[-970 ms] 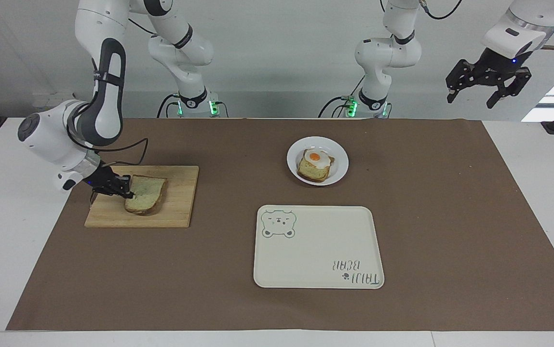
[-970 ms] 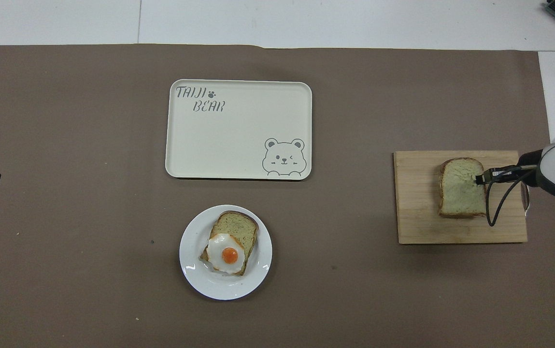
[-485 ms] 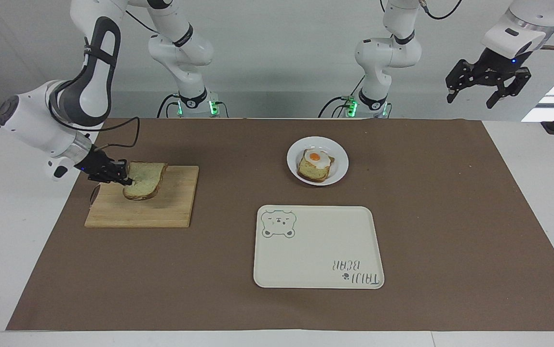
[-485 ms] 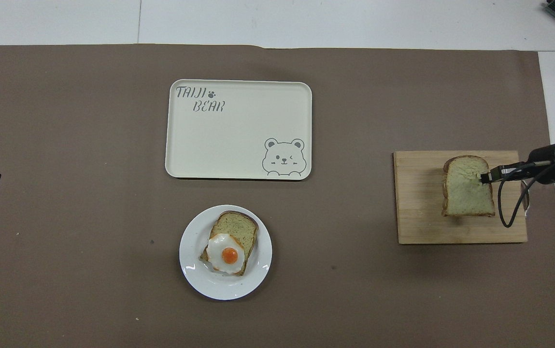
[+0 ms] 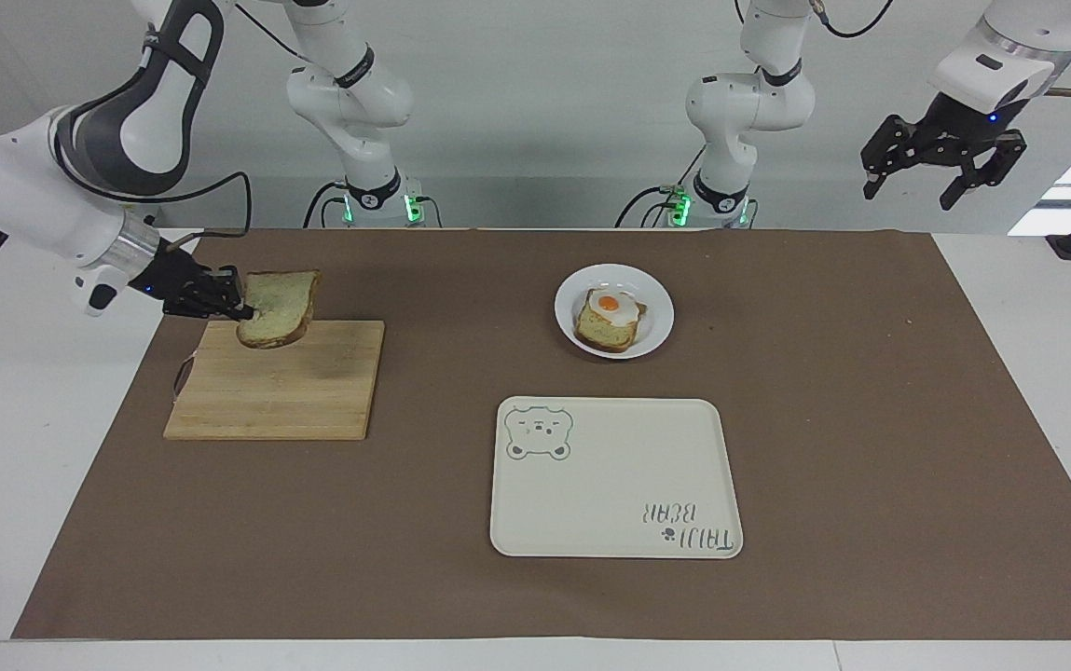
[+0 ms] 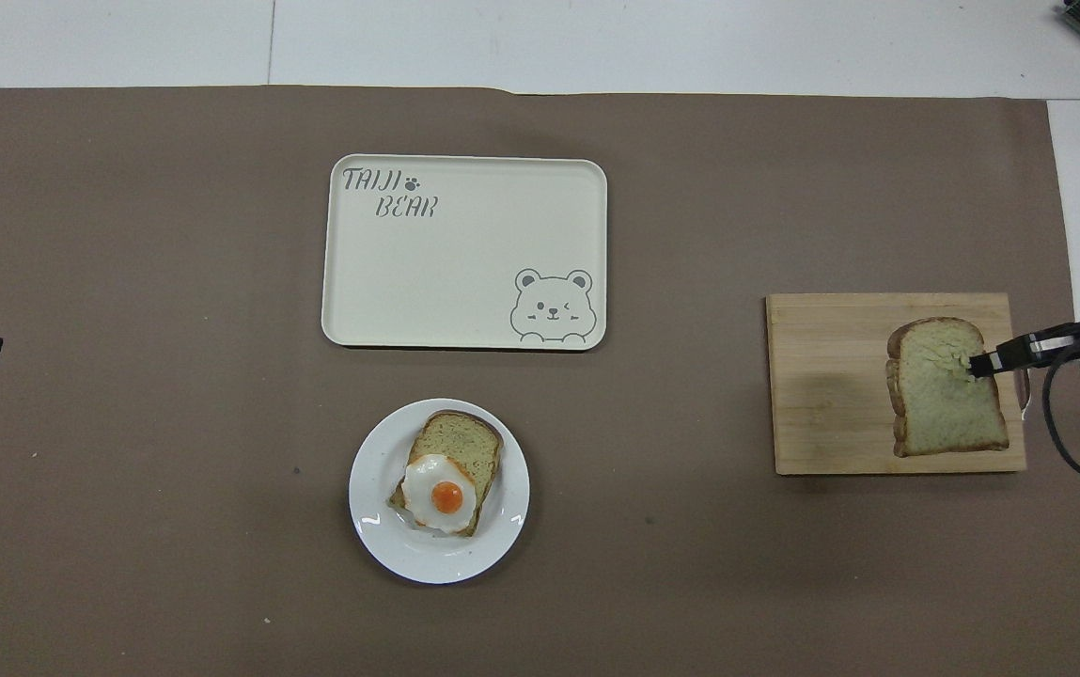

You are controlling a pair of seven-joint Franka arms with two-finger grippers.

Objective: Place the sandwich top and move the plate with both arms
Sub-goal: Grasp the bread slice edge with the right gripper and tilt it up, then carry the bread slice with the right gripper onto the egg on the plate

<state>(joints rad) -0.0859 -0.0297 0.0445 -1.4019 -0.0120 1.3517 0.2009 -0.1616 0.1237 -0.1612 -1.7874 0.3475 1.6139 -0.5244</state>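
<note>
Clamped on one edge of the sandwich top (image 5: 278, 308), the right gripper (image 5: 239, 308) holds it over the cutting board (image 5: 279, 391), clear for carrying to the plate (image 5: 656, 335) toward the left arm's end. Over that end the left gripper (image 5: 943, 172) waits, fingers apart.

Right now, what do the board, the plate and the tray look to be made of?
Board: pale wood, matte, with visible plank lines and grain.
Plate: glossy white, probably ceramic or melamine; light glints on its rim.
Tray: cream, smooth and matte, likely plastic or melamine, with a printed bear.
</note>
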